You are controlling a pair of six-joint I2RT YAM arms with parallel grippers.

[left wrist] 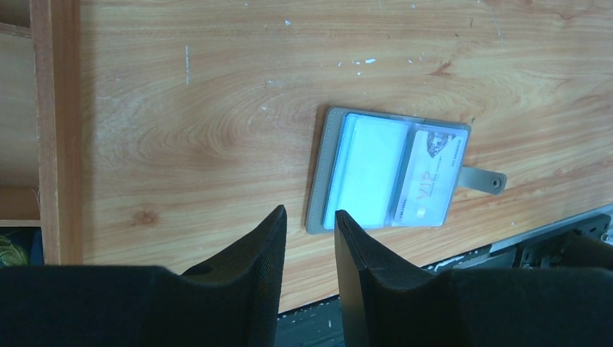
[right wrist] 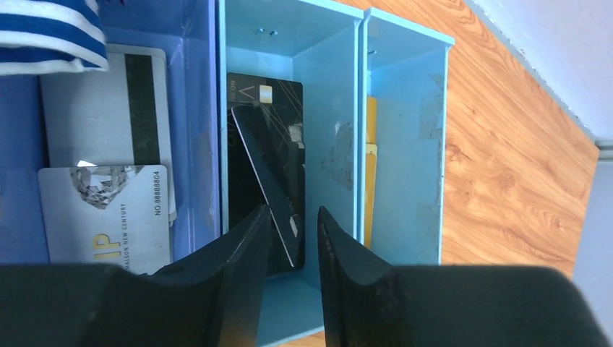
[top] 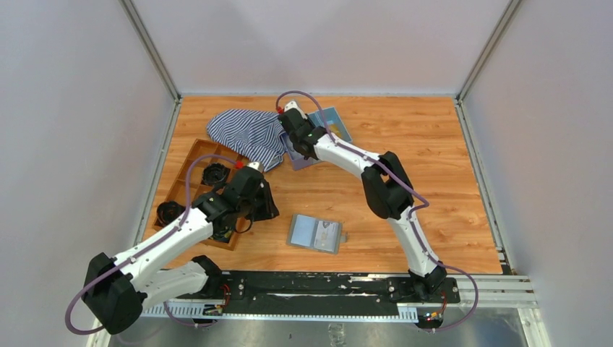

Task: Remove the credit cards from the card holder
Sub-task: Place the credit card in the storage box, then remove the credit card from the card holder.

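The grey card holder (top: 315, 233) lies open and flat on the wooden table near the front. In the left wrist view the card holder (left wrist: 329, 170) shows one empty pocket and a VIP card (left wrist: 426, 177) in the other. My left gripper (left wrist: 311, 217) hovers open just left of it, holding nothing. My right gripper (right wrist: 295, 213) stands open over the middle compartment of the blue tray (right wrist: 329, 94). There a black card (right wrist: 271, 181) leans loose on another black card (right wrist: 264, 108).
The tray's left compartment holds white cards (right wrist: 101, 108), and a yellow card (right wrist: 370, 166) stands in the right one. A striped cloth (top: 246, 134) overlaps the tray's left side. A wooden compartment box (top: 189, 170) sits at the table's left.
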